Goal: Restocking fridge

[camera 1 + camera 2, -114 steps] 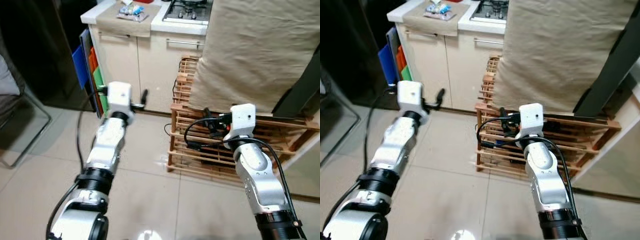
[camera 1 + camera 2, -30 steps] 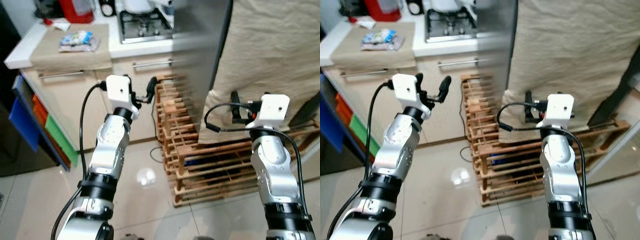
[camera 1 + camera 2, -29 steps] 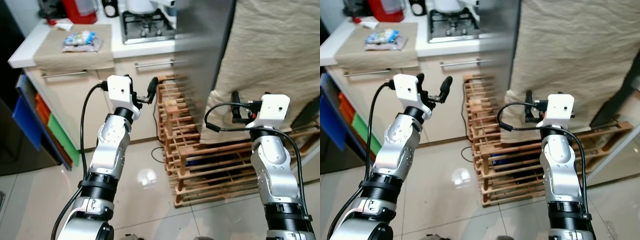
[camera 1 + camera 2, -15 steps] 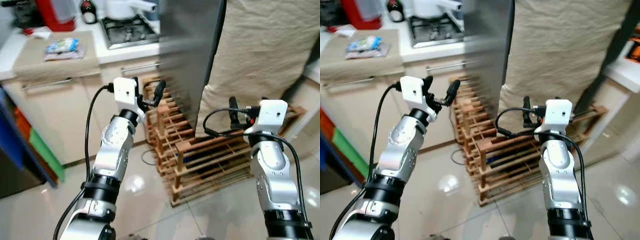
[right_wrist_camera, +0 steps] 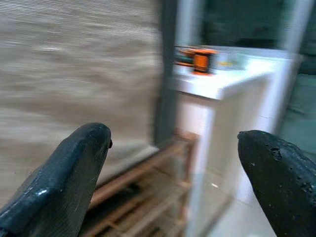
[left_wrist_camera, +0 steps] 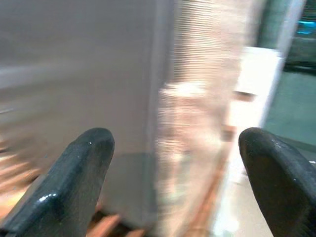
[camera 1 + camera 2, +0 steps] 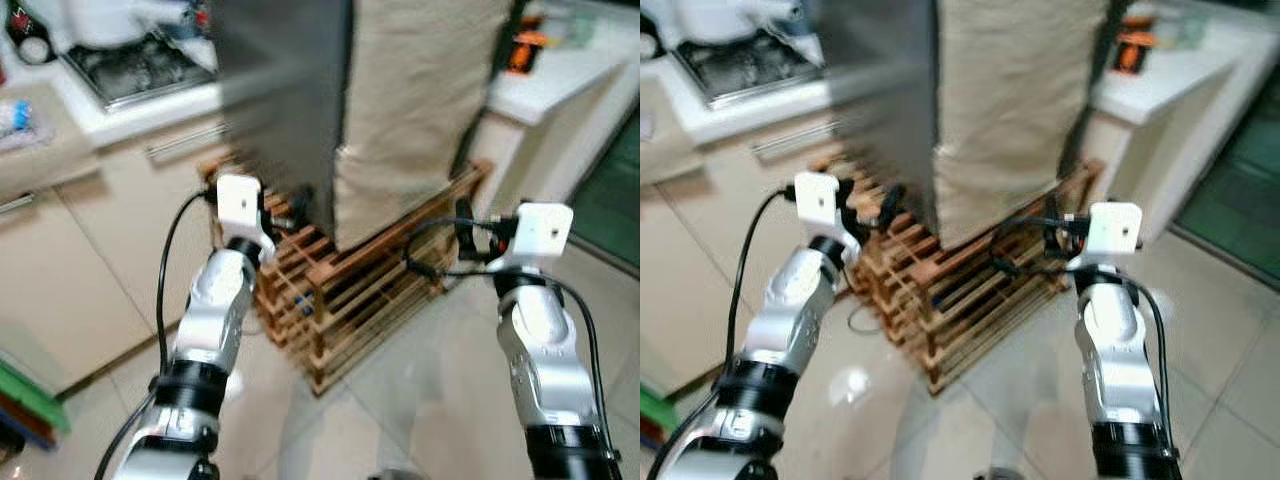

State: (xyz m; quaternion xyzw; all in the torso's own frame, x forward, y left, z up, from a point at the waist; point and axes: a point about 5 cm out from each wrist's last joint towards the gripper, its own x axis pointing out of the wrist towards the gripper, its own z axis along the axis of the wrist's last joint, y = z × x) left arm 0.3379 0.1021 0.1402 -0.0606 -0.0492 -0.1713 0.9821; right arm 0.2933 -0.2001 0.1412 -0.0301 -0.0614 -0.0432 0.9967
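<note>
- Kitchen with tiled floor (image 7: 420,400); head views are blurred.
- Left gripper (image 6: 173,163): fingers spread apart, nothing held, raised before the grey fridge (image 7: 285,90).
- Right gripper (image 5: 173,163): fingers spread apart, nothing held, aimed toward a white counter (image 5: 222,81).
- Beige cloth (image 7: 420,90) is draped beside the fridge, above a wooden rack (image 7: 350,280).

- The fridge (image 7: 285,90) has a smooth, dull grey metal side, blurred.
- A beige cloth (image 7: 420,90) with a coarse woven look hangs beside it.
- The rack (image 7: 350,290) is bare slatted wood, matt.
- The floor (image 7: 420,400) is pale glossy tile.
- The arms are silver metal with white plastic wrist housings.
- Left hand (image 6: 173,163) and right hand (image 5: 173,163) have matt black fingers with a slight sheen.
</note>
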